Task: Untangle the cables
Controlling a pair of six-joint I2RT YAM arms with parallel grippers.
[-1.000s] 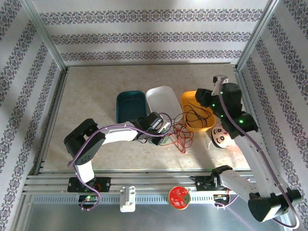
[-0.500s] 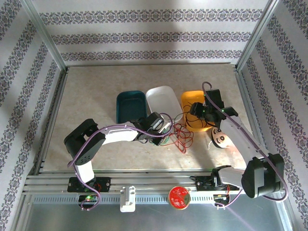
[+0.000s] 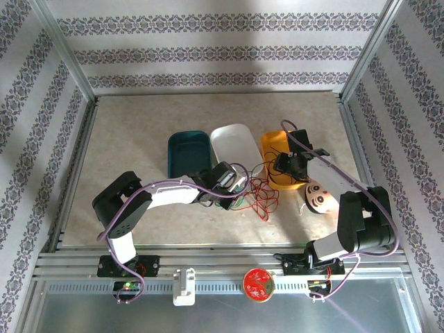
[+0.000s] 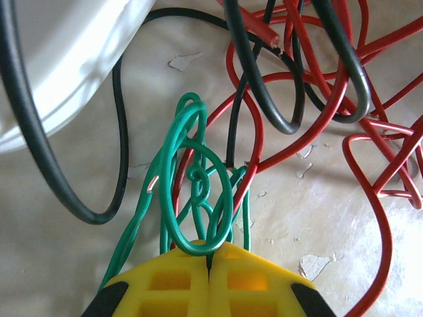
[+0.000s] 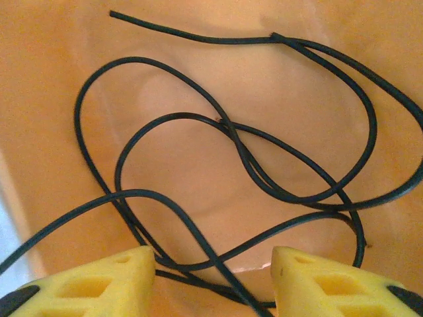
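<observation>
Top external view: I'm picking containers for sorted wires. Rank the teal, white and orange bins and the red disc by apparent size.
White bin and teal bin: alike, not rankable.
Orange bin: partly hidden by the right arm, unsure.
Red disc: smallest.

My yellow claw (image 4: 209, 254) sits at the bottom centre of the frame, its fingers pressed together on a thin green wire (image 4: 190, 104) whose loops rise toward the middle. Thin red wires (image 4: 251, 25) sprawl in tangled loops across the right and top. A thin black wire (image 4: 120, 132) sweeps a wide curve on the left, crossing the white plastic tray (image 4: 66, 46) in the upper left. The beige, flecked desk (image 4: 304, 218) lies beneath.
</observation>
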